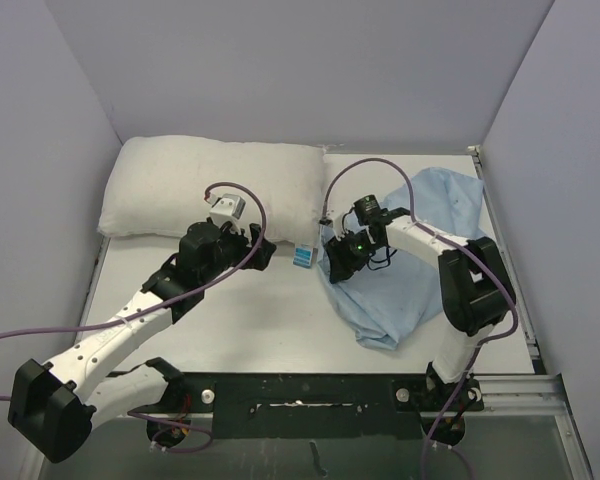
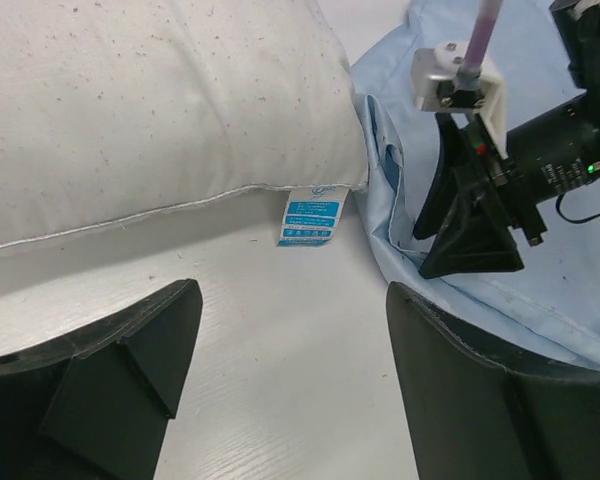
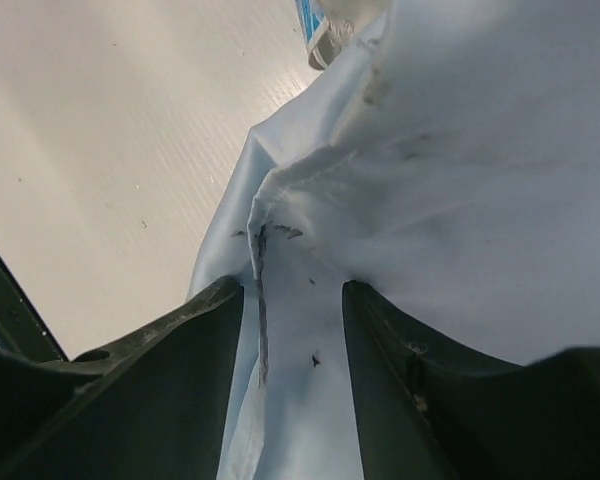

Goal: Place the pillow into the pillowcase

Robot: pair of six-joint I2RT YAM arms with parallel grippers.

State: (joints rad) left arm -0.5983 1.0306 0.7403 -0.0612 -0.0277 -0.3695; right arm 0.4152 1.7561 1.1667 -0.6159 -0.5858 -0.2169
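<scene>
White table [image 1: 265, 325], pillow [image 1: 210, 185] corner, blue-and-white tag [image 2: 309, 216], print illegible

Looks down past the left gripper [image 2: 295, 310], fingers wide apart above the white table [image 2: 280, 400]. Shows the pillow [image 2: 150, 110] upper left, blue label [image 2: 310, 215] at its corner, just beside the pillowcase [image 2: 580, 290], with the right gripper [image 2: 460, 240] on that cloth's edge.

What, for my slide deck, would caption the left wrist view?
Open left gripper beside the pillow; closing right gripper straddles the pillowcase edge.

pillow [image 1: 200, 185]: off-white, speckled | pillowcase [image 1: 450, 195]: light blue | label [image 2: 310, 217]: blue-white | table [image 1: 250, 320]: white
</scene>
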